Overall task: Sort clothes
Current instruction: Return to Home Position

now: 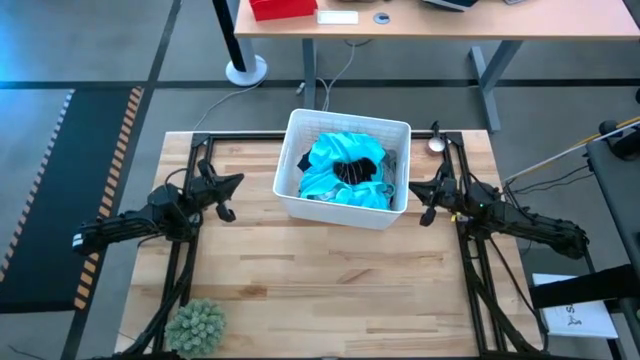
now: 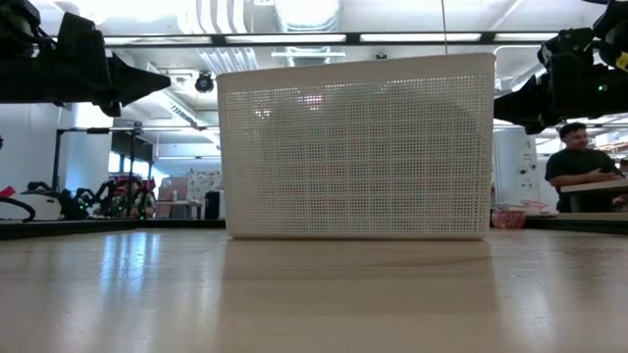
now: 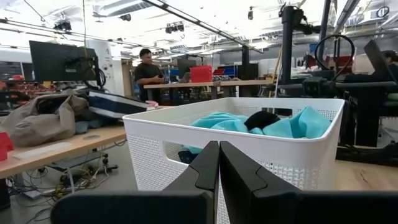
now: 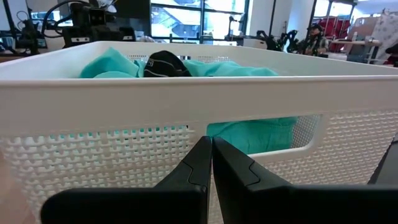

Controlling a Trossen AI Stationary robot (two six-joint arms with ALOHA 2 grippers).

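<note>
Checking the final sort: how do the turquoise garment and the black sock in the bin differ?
The turquoise garment spreads across most of the white bin; the black sock is a small dark bundle. The sock lies on top, the garment beneath it. Both are crumpled inside the bin.

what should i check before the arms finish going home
1. left gripper fingers shut, empty: ok
2. right gripper fingers shut, empty: ok
3. both grippers apart from the white basket walls, high view: no, right tip is at the wall
4. turquoise garment and black sock inside the basket: ok
5. no garment lying on the table: ok
6. other clothes beneath the turquoise one: yes
</note>
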